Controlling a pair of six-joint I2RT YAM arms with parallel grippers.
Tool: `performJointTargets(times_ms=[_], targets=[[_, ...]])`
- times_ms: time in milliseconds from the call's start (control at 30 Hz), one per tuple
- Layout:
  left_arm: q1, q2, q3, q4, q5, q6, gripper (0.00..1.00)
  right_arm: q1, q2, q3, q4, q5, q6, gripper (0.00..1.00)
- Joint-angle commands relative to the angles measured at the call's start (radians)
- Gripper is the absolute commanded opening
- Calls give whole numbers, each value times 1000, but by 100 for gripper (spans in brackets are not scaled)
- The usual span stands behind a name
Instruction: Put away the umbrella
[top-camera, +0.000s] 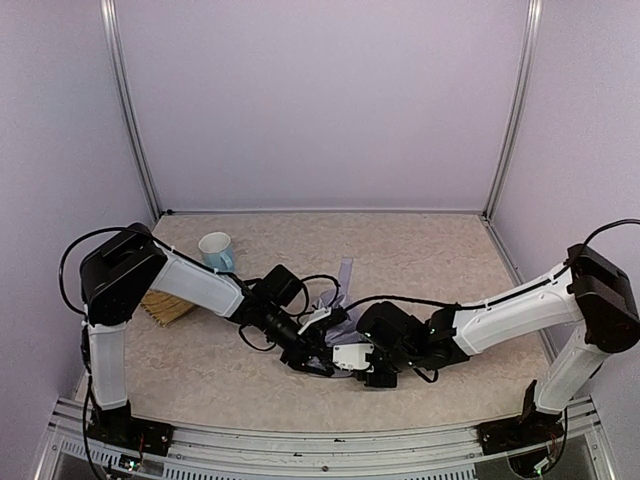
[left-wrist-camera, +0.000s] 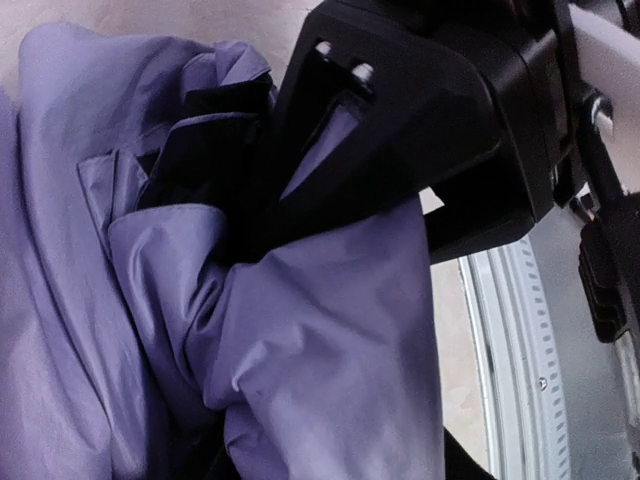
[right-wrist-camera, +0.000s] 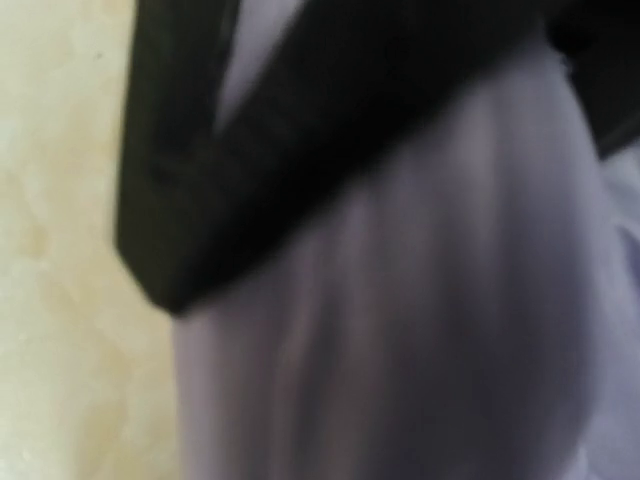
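The umbrella (top-camera: 344, 292) lies collapsed at the table's middle, mostly covered by both grippers, with a lavender strap sticking out toward the back. In the left wrist view its crumpled lavender fabric (left-wrist-camera: 300, 350) with black lining fills the frame. My left gripper (top-camera: 312, 352) is buried in that fabric, one finger visible. My right gripper (top-camera: 352, 362) meets it from the right; its black body (left-wrist-camera: 420, 110) clamps a fold of fabric. The right wrist view is blurred, full of lavender fabric (right-wrist-camera: 400, 330). The shaft and handle are hidden.
A pale blue mug (top-camera: 216, 250) stands at the back left. A woven tan mat (top-camera: 168, 306) lies under my left arm at the left. The metal rail (top-camera: 320, 440) runs along the table's near edge, close in front of both grippers.
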Motion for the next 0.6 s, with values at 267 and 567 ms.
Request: performJointTargets(times_ms=[267,567], targets=[[19,-431,-505,713,-293,-196,65,-54,53,57,-267,-322,120,17],[-216,-746,-776,816,-754,153,63,-185,184,205,-526,-705,171,19]])
